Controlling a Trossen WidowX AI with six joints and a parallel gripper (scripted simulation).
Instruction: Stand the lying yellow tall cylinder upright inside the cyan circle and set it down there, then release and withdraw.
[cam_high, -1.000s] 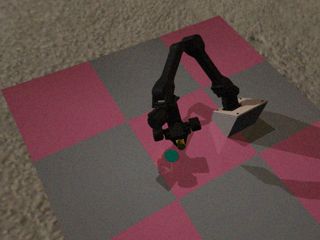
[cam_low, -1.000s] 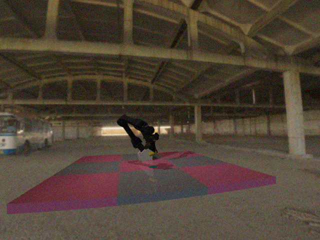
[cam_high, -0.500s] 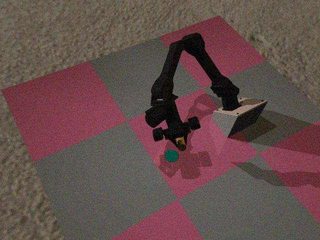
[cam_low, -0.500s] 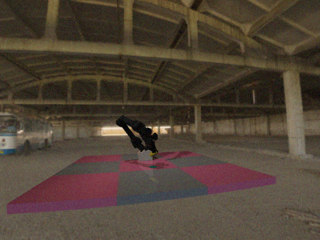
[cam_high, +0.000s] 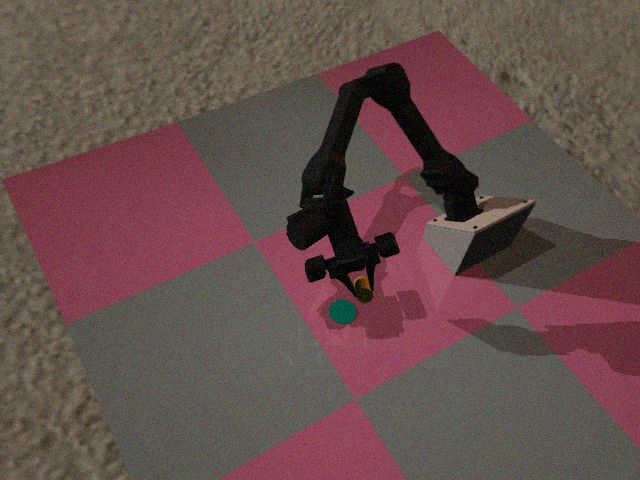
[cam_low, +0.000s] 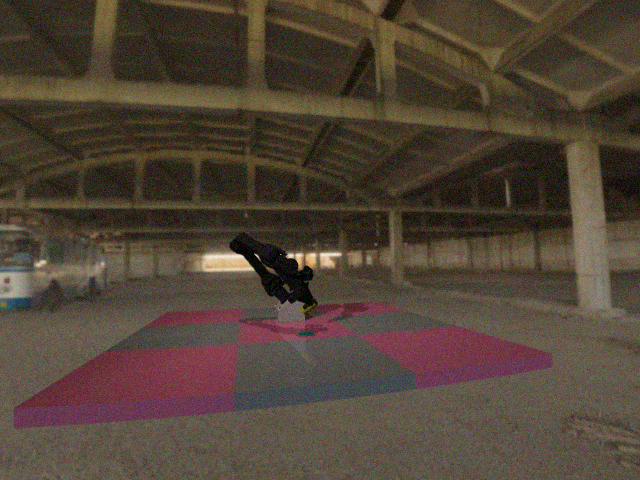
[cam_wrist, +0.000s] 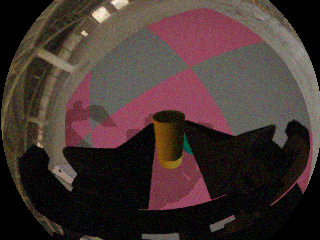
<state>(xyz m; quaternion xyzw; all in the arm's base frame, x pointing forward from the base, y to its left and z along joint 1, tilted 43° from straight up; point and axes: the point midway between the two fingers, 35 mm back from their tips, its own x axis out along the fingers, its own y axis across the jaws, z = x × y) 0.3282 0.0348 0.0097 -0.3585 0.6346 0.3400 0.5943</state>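
Note:
My gripper (cam_high: 361, 287) (cam_wrist: 168, 126) is shut on the yellow tall cylinder (cam_high: 363, 289) (cam_wrist: 169, 138) (cam_low: 309, 306) and holds it tilted, just above the floor. The cyan circle (cam_high: 342, 312) (cam_low: 306, 334) is a flat disc on the pink middle tile, a little to the lower left of the cylinder in the top view. In the wrist view only a sliver of the cyan circle (cam_wrist: 187, 145) shows, right behind the cylinder and beside the right finger.
The arm's white base (cam_high: 478, 232) (cam_low: 289, 312) stands to the right of the gripper on the checkered pink and grey platform (cam_high: 206, 330) (cam_low: 170, 372). Rough ground surrounds the platform. A bus (cam_low: 31, 268) stands far off at the left.

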